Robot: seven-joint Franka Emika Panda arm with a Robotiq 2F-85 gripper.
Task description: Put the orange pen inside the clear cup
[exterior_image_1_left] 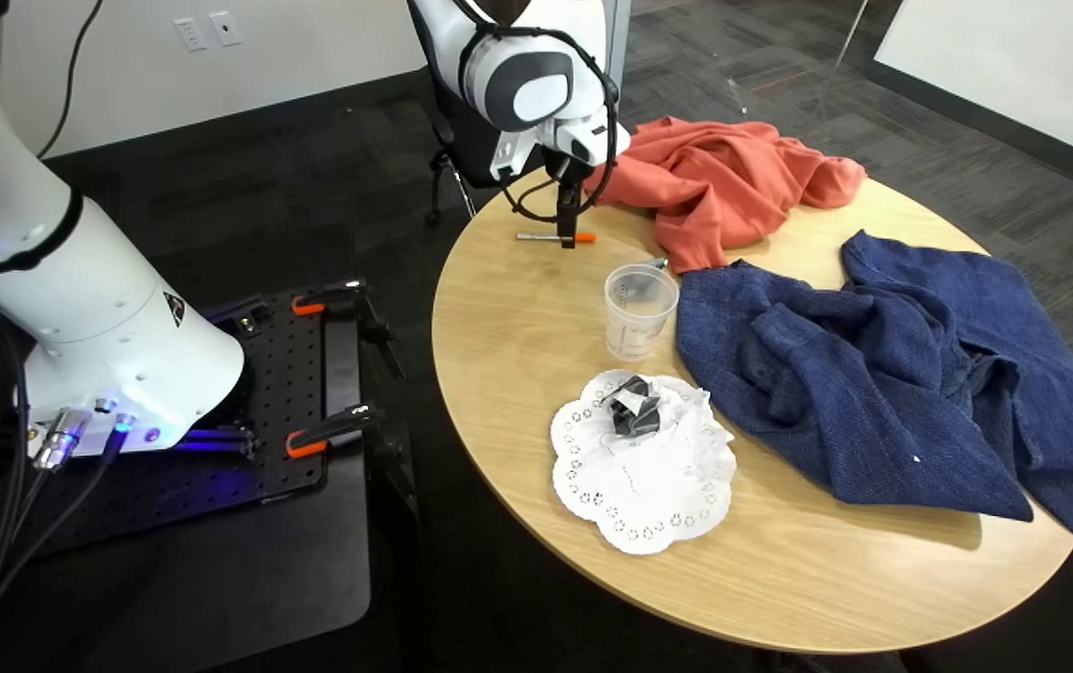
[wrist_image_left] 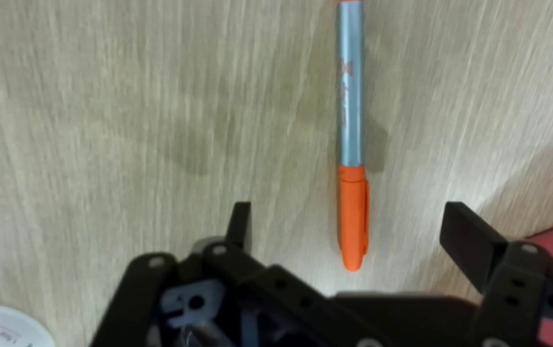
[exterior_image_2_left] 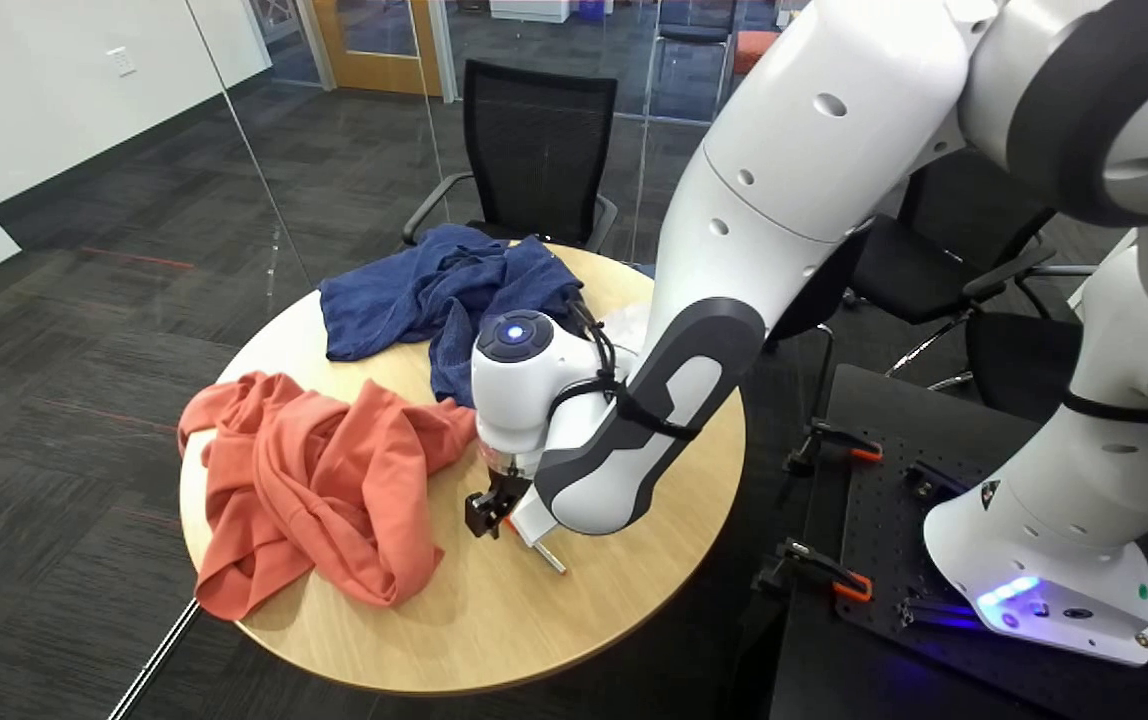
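Orange pen (wrist_image_left: 352, 135) (silver-barrelled) lies flat near upright clear cup (exterior_image_1_left: 637, 316).

In an exterior view, the hand (exterior_image_1_left: 569, 239) hangs over the counter (exterior_image_1_left: 518, 365) at ten o'clock, partly hiding the pen (exterior_image_1_left: 541, 237), whose orange end points to three. Further in stands the cup (exterior_image_1_left: 637, 318), upright. The doily (exterior_image_1_left: 607, 477), bearing a crumpled wad (exterior_image_1_left: 636, 417), lies at eight, the red cloth (exterior_image_1_left: 719, 182) at twelve, the blue cloth (exterior_image_1_left: 882, 383) at three.

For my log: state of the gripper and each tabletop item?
Gripper: open, holding nothing
Orange pen: capped, lying flat
Clear cup: upright, pen not inside
Coral cloth: bunched up
Blue cloth: bunched up
White doily: spread out
Black scrap: crumpled
Grey item: partly masked by the cup, state unclear
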